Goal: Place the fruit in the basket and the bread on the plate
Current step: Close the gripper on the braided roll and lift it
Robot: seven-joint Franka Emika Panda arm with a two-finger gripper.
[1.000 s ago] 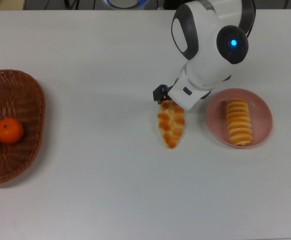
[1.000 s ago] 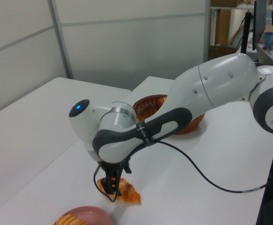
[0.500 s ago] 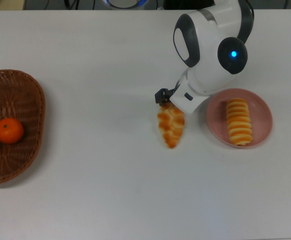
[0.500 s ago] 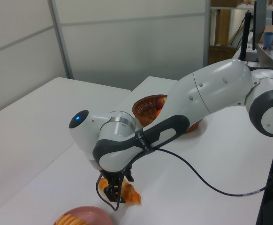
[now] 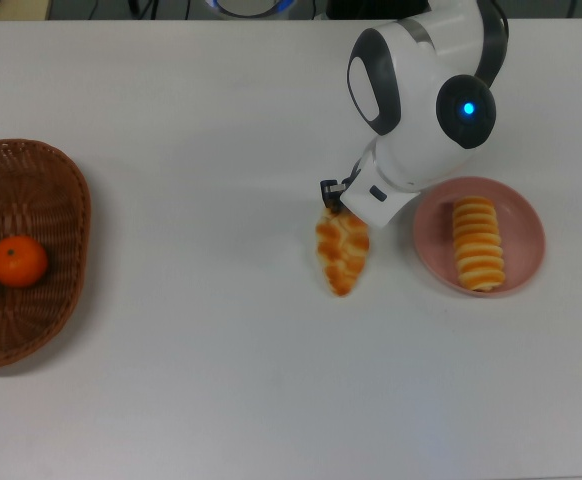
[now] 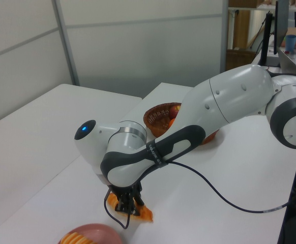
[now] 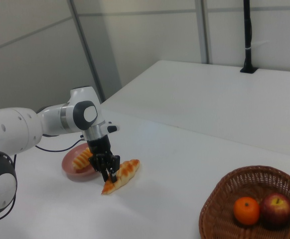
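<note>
brown wicker basket [image 7: 219,209] holds the orange mandarin [image 7: 246,210] and the red apple [image 7: 277,208]. the pale roll [image 5: 478,243] lies on the pink plate [image 5: 526,210]. the braided pastry [image 5: 342,250] lies on the white table [image 5: 191,150] just beside the plate, and the gripper [image 7: 108,171] is closing its fingers around the pastry's wide end.

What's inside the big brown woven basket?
The brown wicker basket holds a bright orange mandarin and a red-yellow apple, side by side. The top view cuts off most of the apple at its left edge.

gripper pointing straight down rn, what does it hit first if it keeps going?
Most likely the braided pastry: the gripper sits at its blunt end, fingers straddling it. Below that, only the table.
</note>
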